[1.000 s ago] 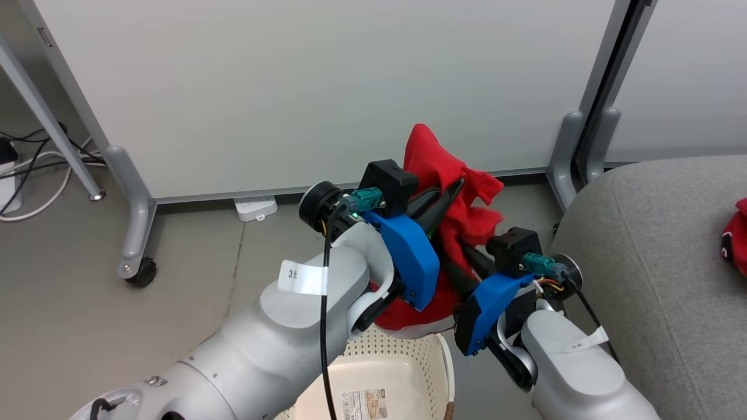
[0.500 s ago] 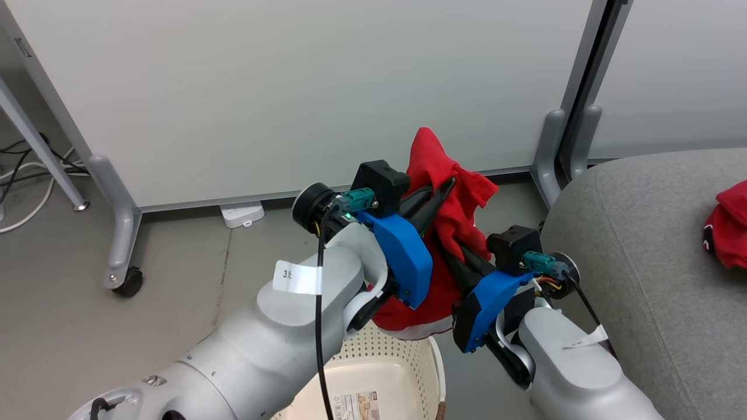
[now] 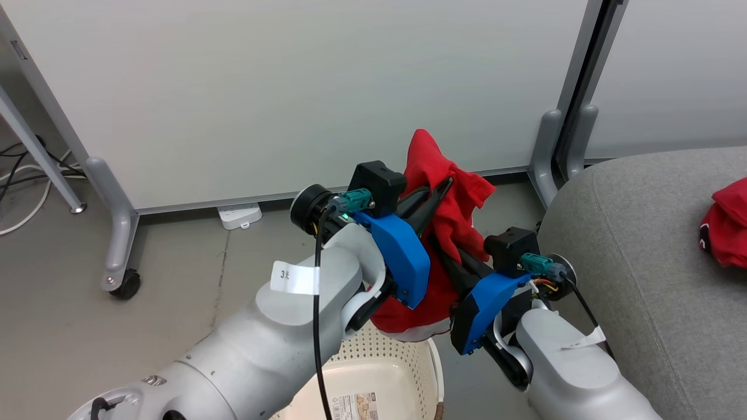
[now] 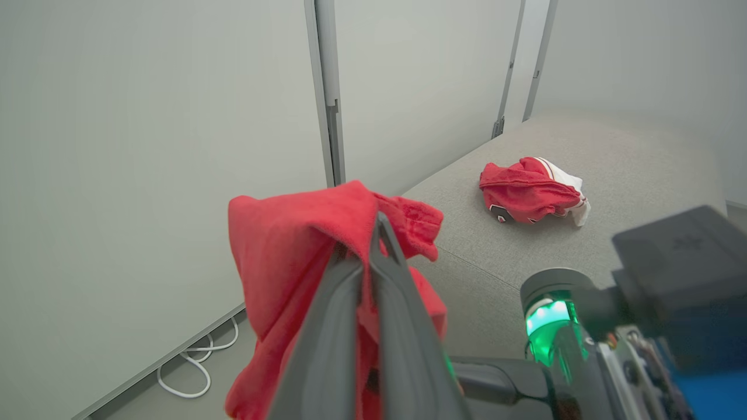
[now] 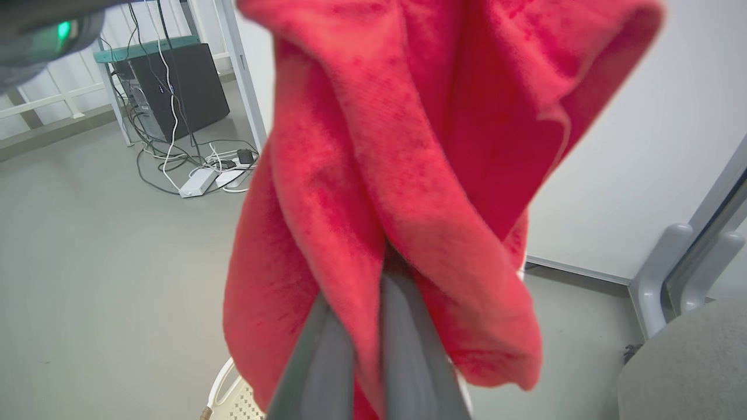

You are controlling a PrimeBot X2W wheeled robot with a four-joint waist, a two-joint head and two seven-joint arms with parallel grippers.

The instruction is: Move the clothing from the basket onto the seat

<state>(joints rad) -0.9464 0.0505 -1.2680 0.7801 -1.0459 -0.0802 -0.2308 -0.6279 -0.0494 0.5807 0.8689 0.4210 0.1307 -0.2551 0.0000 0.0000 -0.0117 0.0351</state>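
Basket (image 3: 402, 356) cut by btm edge, partly behind L arm (image 3: 280, 350); 2nd garment (image 3: 726, 224) cut rt edge.

Showing solid bright red across the lifted garment (image 3: 443, 204), edging into white at its lower hem. Showing red with white trim and a small black patch on the second garment (image 4: 525, 189). Showing plain grey on the seat (image 3: 642, 233), cream-white dotted with holes on the basket (image 3: 408, 359), bright blue on the wrist covers (image 3: 400, 256), pale grey on the wall panels (image 3: 292, 87).

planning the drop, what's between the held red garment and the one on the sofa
Bare grey seat, from held garment to lying garment, in the left wrist view.
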